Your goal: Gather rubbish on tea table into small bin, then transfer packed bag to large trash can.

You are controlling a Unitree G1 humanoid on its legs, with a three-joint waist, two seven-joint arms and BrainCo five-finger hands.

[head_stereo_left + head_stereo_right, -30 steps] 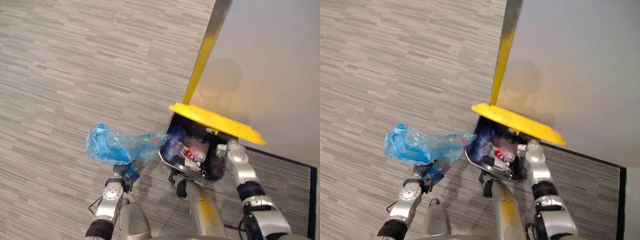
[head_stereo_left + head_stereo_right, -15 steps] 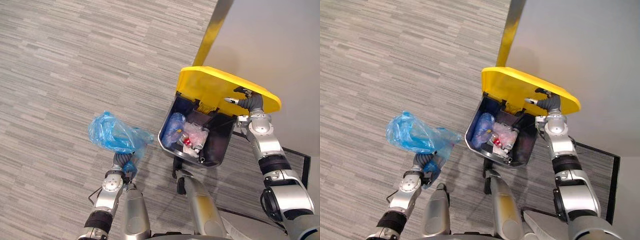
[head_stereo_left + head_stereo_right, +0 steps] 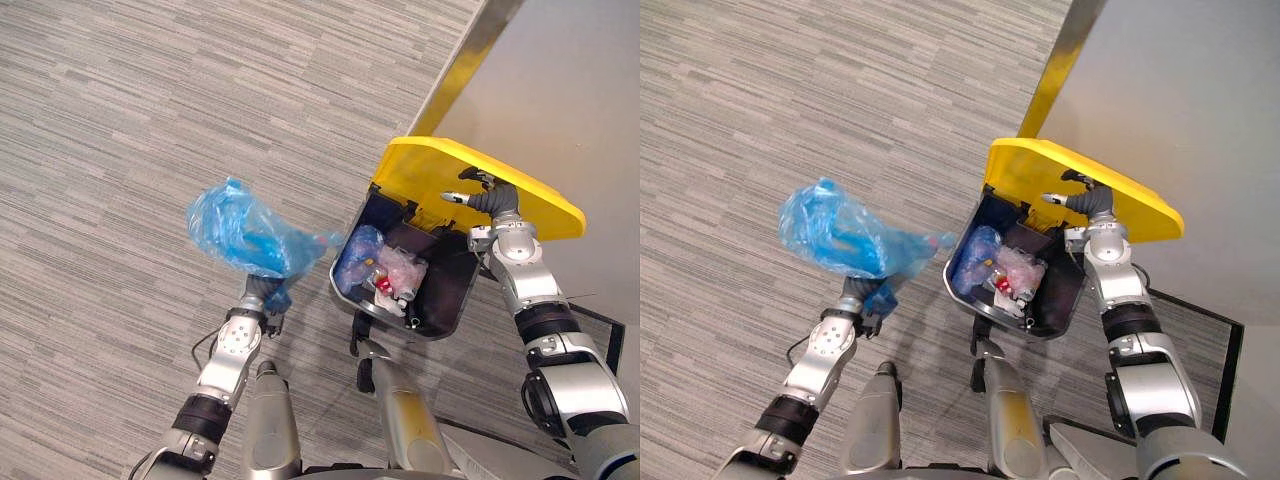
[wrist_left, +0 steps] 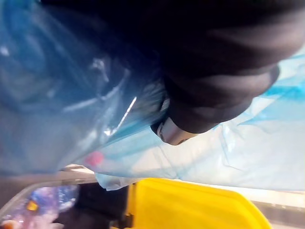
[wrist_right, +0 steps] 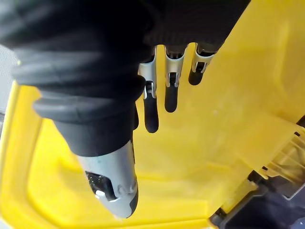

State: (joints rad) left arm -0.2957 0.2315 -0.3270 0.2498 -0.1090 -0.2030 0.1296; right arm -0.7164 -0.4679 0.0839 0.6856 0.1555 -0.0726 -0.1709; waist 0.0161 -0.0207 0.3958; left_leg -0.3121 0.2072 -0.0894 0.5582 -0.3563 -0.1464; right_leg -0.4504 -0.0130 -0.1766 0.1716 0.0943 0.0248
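The left hand (image 3: 266, 293) clamps the blue rubbish bag (image 3: 243, 236) beside the black trash can (image 3: 452, 290), while the right hand (image 3: 490, 200) presses straight fingers on its raised yellow lid (image 3: 425, 170).

Floor (image 3: 150, 100): grey striped carpet, covers left and centre of frame. Wall (image 3: 590, 80): plain pale grey, upper right. Metallic strip (image 3: 469, 55) runs diagonally along the wall's edge, yellowish tint lower down. Thin black border line (image 3: 1200, 308) on the floor, lower right.

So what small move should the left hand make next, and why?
Probably swing the left hand with the blue bag sideways over the large trash can: the right hand props the yellow lid open, and the bag is beside the opening, not above it.
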